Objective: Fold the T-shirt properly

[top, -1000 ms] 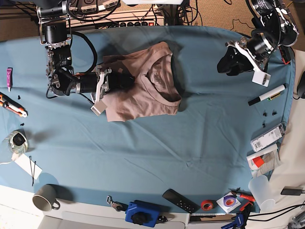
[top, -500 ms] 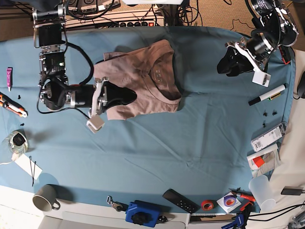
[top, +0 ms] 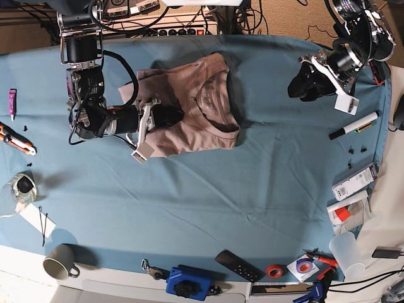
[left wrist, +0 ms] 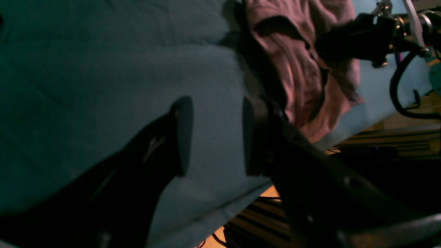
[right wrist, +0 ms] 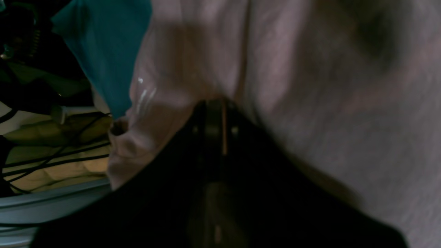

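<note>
The T-shirt (top: 189, 104) lies partly folded on the teal-covered worktop (top: 252, 164), its collar (top: 214, 107) facing the far right edge of the cloth. The right tool (top: 169, 115) hangs over the shirt's body beside the collar, its jaws together; whether any fabric is caught between them I cannot tell. The left tool (left wrist: 213, 134) hangs well away from the shirt over bare cloth, jaws apart and empty.

To do this step well, press or drag along the fold line evenly so the layers stay aligned, and avoid bunching fabric toward the collar.

No brand, label or writing is legible on the shirt.
</note>
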Controlling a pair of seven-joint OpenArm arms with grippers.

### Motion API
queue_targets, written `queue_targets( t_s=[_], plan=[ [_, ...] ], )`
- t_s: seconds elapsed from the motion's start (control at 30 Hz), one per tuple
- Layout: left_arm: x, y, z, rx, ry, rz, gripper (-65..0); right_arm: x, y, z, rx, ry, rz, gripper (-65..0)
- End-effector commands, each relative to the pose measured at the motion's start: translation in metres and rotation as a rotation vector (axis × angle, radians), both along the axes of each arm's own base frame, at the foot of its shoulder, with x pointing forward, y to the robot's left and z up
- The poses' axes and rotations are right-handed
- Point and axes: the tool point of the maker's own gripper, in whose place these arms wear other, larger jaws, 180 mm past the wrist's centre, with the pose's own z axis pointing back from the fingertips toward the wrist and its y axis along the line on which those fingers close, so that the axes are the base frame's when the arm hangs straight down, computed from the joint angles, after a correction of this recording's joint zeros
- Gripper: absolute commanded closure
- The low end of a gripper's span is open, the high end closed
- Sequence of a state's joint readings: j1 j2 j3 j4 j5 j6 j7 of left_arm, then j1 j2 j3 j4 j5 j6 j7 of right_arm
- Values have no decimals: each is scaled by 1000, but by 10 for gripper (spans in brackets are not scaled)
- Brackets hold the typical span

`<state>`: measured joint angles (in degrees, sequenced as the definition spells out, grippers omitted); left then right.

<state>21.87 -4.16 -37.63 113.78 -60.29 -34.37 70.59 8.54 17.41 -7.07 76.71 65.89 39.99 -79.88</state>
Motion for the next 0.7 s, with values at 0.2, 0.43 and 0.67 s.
queue_targets(
  t_s=[0.2,0.43,0.67],
  plan=[
    [5,1,12,-7,-49,1,-227,13,-3,19,12,-63,-7,-38],
    [13,19,17,54,-90,16,-147,42,-18,88,-4,-339,-58,0],
    [16,50,7,218,-49,40,0,46,-42,100,-1,-378,-150,0]
  ],
)
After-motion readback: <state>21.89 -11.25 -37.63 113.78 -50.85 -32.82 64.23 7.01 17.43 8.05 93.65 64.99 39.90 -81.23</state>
